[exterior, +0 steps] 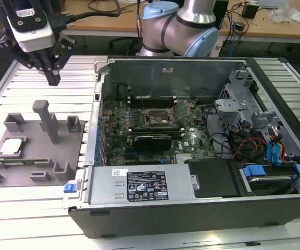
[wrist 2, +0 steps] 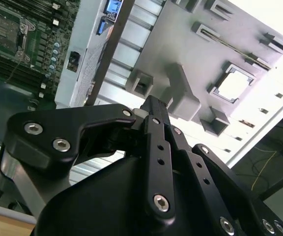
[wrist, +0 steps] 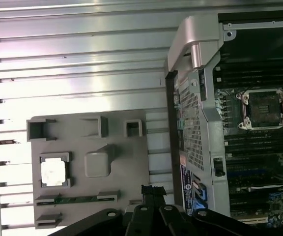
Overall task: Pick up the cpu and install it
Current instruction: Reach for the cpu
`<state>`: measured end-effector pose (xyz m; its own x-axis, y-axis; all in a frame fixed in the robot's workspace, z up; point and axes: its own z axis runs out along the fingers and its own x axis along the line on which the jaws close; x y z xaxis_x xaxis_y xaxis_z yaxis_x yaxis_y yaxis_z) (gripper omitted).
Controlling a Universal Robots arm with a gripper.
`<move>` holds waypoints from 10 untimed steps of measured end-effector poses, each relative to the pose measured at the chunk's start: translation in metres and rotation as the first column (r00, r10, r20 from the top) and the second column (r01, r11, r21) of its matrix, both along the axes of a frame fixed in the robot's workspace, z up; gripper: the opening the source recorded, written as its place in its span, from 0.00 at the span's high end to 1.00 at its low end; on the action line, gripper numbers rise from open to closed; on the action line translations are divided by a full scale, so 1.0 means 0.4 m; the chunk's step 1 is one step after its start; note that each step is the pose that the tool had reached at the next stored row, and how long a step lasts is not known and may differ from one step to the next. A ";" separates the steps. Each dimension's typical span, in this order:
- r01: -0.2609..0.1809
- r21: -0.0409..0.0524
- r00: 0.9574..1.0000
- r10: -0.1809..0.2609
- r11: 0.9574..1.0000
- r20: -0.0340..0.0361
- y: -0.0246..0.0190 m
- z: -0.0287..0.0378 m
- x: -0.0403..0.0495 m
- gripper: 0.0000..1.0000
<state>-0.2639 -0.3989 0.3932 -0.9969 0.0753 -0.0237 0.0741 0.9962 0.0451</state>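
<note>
Basically unstarted: cpu (exterior: 12, 147) sits in tray (exterior: 35, 139); gripper (exterior: 53, 79) hangs above tray, fingers together, empty. Socket (exterior: 158, 119), in case beside tray, unfilled.

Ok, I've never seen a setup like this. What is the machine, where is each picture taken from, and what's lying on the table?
The machine is a single silver and pale-blue robot arm that ends in a black gripper. The exterior view comes from a camera off the arm and takes in the whole scene. Both wrist views come from cameras riding on the arm, looking past the gripper at the work below.

On the slatted metal table are a grey moulded plastic tray and an open dark desktop computer case. The small square silvery-white cpu sits in a recess of the tray. The dark metal-framed motherboard socket is inside the case.

The gripper hangs in the air near the tray, shut and holding nothing.
</note>
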 end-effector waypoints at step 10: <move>0.000 0.000 1.000 0.000 1.000 0.000 0.000 -0.006 -0.041 0.89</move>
<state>-0.2804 -0.3988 0.3908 -0.9969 0.0753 -0.0237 0.0742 0.9962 0.0451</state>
